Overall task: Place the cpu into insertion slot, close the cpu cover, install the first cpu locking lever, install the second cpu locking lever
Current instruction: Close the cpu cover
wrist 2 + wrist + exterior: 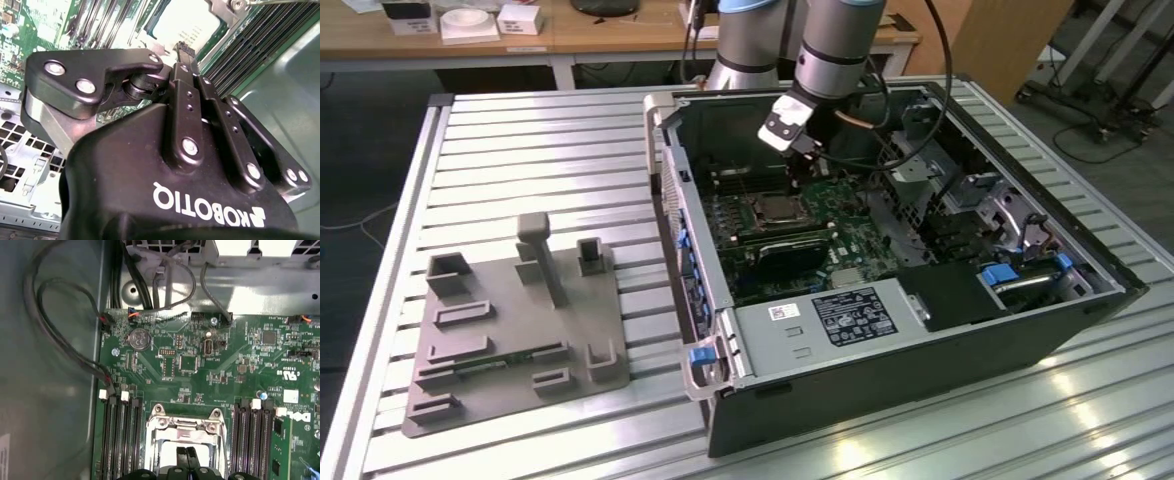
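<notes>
Inside the open computer case, the insertion slot (769, 211) sits in the green motherboard (220, 370). The cpu (182, 22), with its silvery top, lies in the slot. The cpu cover (184, 429), a silver metal frame, lies flat around the cpu (169, 456). My gripper (802, 178) hangs just above the slot's far edge, reaching down into the case. In both wrist views its black fingertips (183, 458) are pressed together with nothing seen between them, right over the cpu and cover. The gripper (184, 48) points at the cpu's edge.
Black memory slots (122, 440) flank the socket on both sides. Grey cables (60, 345) run along the case wall. A grey power supply box (834, 315) and drive bays (1014, 275) fill the near end of the case. A grey fixture plate (507, 330) lies on the slatted table.
</notes>
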Motion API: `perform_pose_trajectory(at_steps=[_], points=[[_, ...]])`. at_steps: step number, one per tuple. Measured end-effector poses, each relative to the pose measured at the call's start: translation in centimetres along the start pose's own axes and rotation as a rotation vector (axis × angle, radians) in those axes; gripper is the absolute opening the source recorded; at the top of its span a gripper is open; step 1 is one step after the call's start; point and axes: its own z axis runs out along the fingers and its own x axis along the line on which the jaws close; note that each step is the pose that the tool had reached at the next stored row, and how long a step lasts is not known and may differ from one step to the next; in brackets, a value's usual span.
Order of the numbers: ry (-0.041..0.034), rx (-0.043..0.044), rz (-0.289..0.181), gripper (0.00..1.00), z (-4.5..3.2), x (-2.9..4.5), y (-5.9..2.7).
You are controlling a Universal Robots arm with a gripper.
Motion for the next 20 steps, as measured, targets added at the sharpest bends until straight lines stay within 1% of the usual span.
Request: perform_pose_trajectory(at_steps=[2, 15, 20], points=[[-0.0001, 0.0, 0.0, 0.1, 0.03, 0.01, -0.14], [-0.0001, 0.0, 0.0, 0.1, 0.19, 0.01, -0.28], [0.0, 0.0, 0.0, 0.1, 0.27, 0.03, -0.6]])
